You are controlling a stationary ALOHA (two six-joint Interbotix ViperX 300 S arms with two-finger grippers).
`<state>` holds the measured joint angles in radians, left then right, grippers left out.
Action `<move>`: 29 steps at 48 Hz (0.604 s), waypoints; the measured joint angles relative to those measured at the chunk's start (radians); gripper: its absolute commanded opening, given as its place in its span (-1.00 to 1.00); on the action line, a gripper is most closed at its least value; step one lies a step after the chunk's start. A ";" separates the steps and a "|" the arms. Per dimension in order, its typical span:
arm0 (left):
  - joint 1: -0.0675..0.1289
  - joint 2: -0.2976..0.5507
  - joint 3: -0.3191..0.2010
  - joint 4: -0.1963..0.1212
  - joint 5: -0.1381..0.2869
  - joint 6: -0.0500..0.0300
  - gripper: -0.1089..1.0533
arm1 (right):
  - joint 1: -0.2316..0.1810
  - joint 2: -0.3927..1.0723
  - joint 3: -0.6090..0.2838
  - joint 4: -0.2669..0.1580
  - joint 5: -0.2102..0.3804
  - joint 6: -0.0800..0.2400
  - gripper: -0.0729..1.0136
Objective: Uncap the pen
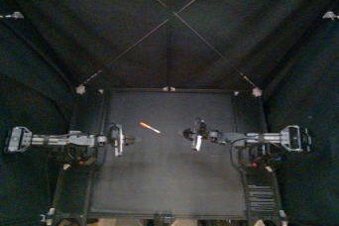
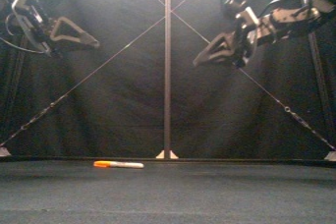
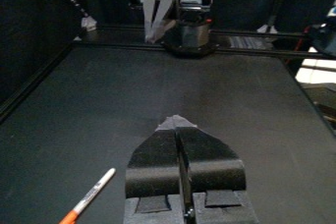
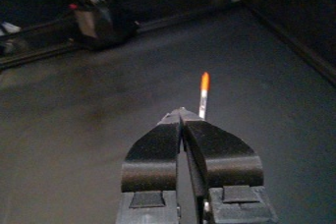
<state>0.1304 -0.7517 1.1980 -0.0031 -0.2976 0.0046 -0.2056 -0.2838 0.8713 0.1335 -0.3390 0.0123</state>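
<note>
One marker pen (image 1: 150,128) lies flat on the black table, left of the middle; it has an orange cap end and a white barrel. The front view shows the pen (image 2: 118,164) low on the tabletop. My left gripper (image 1: 115,142) hovers high at the left, shut, with nothing in it; its wrist view has the pen (image 3: 86,197) beside the closed jaws. My right gripper (image 1: 197,141) hangs high at the right, also shut and empty, and the pen (image 4: 205,92) lies ahead of its tips. Neither gripper touches the pen.
The black tabletop (image 1: 172,180) stretches around the pen, bounded by raised rails at the sides. The right arm (image 3: 171,12) appears across the table in the left wrist view.
</note>
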 measured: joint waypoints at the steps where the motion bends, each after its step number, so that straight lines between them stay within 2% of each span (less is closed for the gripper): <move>1: 0.008 0.005 0.000 0.000 -0.002 0.0000 -0.50 | -0.005 0.025 -0.012 0.006 -0.002 -0.002 -0.80; 6: 0.046 0.020 0.009 0.000 -0.002 0.0000 -0.33 | -0.023 0.152 -0.084 0.015 -0.002 -0.006 -0.60; 10: 0.060 0.023 0.014 0.000 -0.002 0.0000 -0.19 | -0.026 0.252 -0.149 0.014 0.000 -0.011 -0.36; 17: 0.063 0.023 0.015 0.000 -0.002 0.0000 0.07 | -0.031 0.391 -0.253 0.000 0.008 -0.012 0.13; 22: 0.063 0.023 0.015 0.000 -0.002 0.0000 0.22 | -0.038 0.466 -0.324 -0.014 0.034 -0.015 0.48; 29: 0.063 0.023 0.015 0.000 0.000 0.0000 0.42 | -0.058 0.540 -0.399 -0.021 0.084 -0.006 0.75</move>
<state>0.1933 -0.7286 1.2134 -0.0031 -0.2976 0.0046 -0.2638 0.2562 0.4725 0.1120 -0.2546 0.0061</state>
